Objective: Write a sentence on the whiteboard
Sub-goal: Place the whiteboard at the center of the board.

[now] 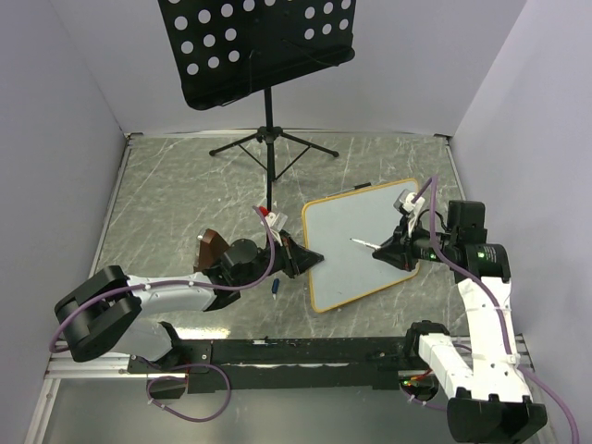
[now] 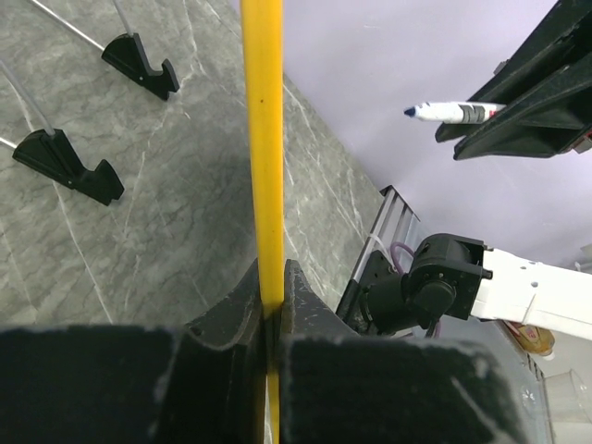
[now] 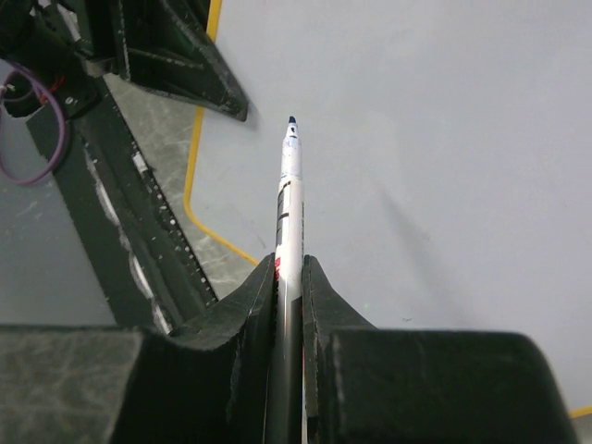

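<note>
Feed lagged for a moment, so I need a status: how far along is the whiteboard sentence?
Done: the left end effector is clamped on the frame of the whiteboard, and the right end effector grips an uncapped marker. In hand: the marker's blue tip points toward the board's middle. Left: the whole sentence; the white surface shows no ink in any view.

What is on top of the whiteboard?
Only the marker, shut in the right gripper, pointing over the blank white face of the whiteboard. No writing shows. The left gripper pinches its frame. The right gripper covers a patch of board, so that part is hidden.
</note>
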You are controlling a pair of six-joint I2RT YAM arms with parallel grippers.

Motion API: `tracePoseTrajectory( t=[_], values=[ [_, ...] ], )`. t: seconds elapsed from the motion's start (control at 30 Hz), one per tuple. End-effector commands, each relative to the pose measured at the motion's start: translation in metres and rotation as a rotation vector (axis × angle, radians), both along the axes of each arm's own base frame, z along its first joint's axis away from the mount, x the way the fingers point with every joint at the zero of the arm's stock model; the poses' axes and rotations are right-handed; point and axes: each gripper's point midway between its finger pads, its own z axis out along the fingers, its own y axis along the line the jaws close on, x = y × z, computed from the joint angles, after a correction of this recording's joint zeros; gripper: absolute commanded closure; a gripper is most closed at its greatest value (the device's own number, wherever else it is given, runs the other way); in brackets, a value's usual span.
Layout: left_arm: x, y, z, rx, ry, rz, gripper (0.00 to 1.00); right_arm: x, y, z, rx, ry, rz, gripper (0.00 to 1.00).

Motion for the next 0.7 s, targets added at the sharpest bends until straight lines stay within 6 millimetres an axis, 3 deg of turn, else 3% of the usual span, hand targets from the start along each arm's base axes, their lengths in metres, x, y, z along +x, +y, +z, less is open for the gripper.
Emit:
tracePoseTrajectory(
  t=[0.0,0.67],
  values=[
    [0.009,-0.001,0.064,-0.146,-0.163,0.047,0.99,0.01,0.002,0.007,0.0,-0.108,0.014,1.0],
    [0.012,-0.004,0.05,-0.057,-0.14,0.051,0.99,0.029,0.025,0.002,0.055,-0.164,0.007,1.0]
  ],
)
